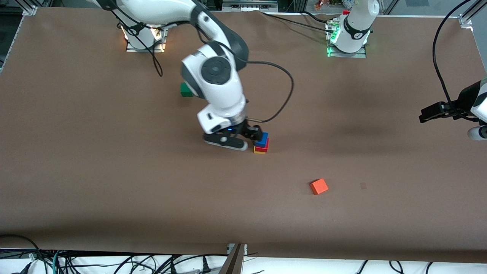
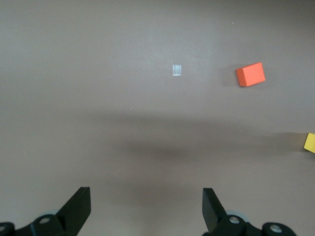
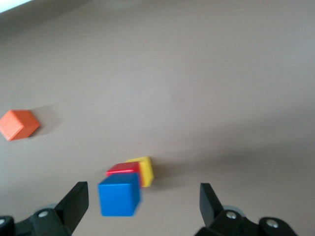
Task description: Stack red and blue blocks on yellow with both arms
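In the front view, three blocks are seen in one stack near the middle of the brown table [image 1: 114,171]. The yellow block [image 1: 259,151] is at the bottom, the red block [image 1: 262,145] is on it, and the blue block [image 1: 262,138] is on top. The right hand [image 1: 254,134] is held high over the table and in this view looks right beside the stack, at about ten o'clock from it. From this view it cannot be told if its fingers are apart. An orange block [image 1: 319,186] is seen alone on the table at about four o'clock from the stack, nearer the front camera. A green block [image 1: 186,90] is partly hidden by the right arm, at about ten o'clock from the stack. The left hand [image 1: 433,112] is held in the air over the table's edge at the left arm's end, and that arm waits.

In the left wrist view, the left hand's fingers [image 2: 78,209] are held wide apart with nothing between them. The orange block [image 2: 250,74] and a corner of the yellow block [image 2: 310,142] are seen on the table.

In the right wrist view, the right hand's fingers [image 3: 75,204] are spread apart. The blue block [image 3: 118,194] is seen between them but is not touched. The red block [image 3: 124,170] and the yellow block [image 3: 145,170] are seen under it. The orange block [image 3: 18,124] is seen well apart from the stack.
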Robot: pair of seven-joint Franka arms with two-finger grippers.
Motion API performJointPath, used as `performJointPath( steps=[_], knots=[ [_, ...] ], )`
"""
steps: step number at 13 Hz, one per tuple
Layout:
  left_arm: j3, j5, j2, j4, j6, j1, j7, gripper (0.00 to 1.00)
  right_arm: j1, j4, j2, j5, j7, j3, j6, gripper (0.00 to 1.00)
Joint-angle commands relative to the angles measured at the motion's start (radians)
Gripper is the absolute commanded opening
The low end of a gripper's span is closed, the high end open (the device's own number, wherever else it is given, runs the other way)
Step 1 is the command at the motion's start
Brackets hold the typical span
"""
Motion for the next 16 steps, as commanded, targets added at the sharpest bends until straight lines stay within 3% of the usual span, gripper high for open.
performJointPath(
  steps=[1, 3, 9, 12, 16],
  knots=[
    [-0.003, -0.022, -0.008, -0.01, 0.012, 0.011, 0.022, 1.0, -0.129, -0.027, -0.104, 0.092, -0.19, 0.011, -0.194, 1.0],
    [-0.003, -0.022, -0.008, -0.01, 0.012, 0.011, 0.022, 1.0, -0.226, -0.085, -0.205, 0.143, -0.324, 0.01, -0.3, 1.0],
    [-0.003, -0.022, -0.009, -0.01, 0.012, 0.011, 0.022, 1.0, -0.367, -0.602, -0.642, 0.107, -0.525, -0.003, -0.261, 1.0],
    [-0.003, -0.024, -0.008, -0.01, 0.012, 0.011, 0.022, 1.0, -0.422, -0.71, -0.745, 0.057, -0.65, -0.003, -0.243, 1.0],
    [-0.003, -0.024, -0.008, -0.01, 0.012, 0.011, 0.02, 1.0, -0.426, -0.673, -0.735, 0.013, -0.798, -0.027, -0.255, 1.0]
  ],
)
